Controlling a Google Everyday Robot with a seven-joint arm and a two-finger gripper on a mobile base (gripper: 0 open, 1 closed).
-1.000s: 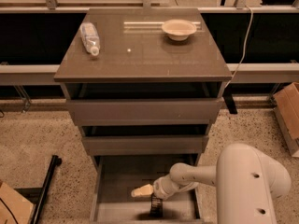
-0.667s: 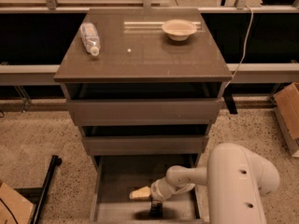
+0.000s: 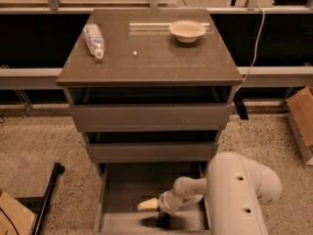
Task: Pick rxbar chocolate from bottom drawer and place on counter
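The bottom drawer (image 3: 122,190) stands pulled open at the foot of the cabinet, its flat grey floor showing. My gripper (image 3: 155,210) reaches down into it from the right and sits low over the floor near the drawer's front middle. A small dark shape (image 3: 163,221) lies right under the gripper; it may be the rxbar chocolate, but I cannot tell. The counter (image 3: 146,58) is the glossy grey-brown top of the cabinet, high above the gripper.
A clear plastic bottle (image 3: 94,39) lies on the counter's left and a pale bowl (image 3: 187,31) stands at its back right. The two upper drawers (image 3: 151,116) are slightly open. My white arm housing (image 3: 239,195) fills the lower right. A cardboard box (image 3: 302,116) stands at the right.
The arm housing has shifted a little to the left and the gripper has sunk slightly lower in the bottom drawer. Nothing on the counter has moved.
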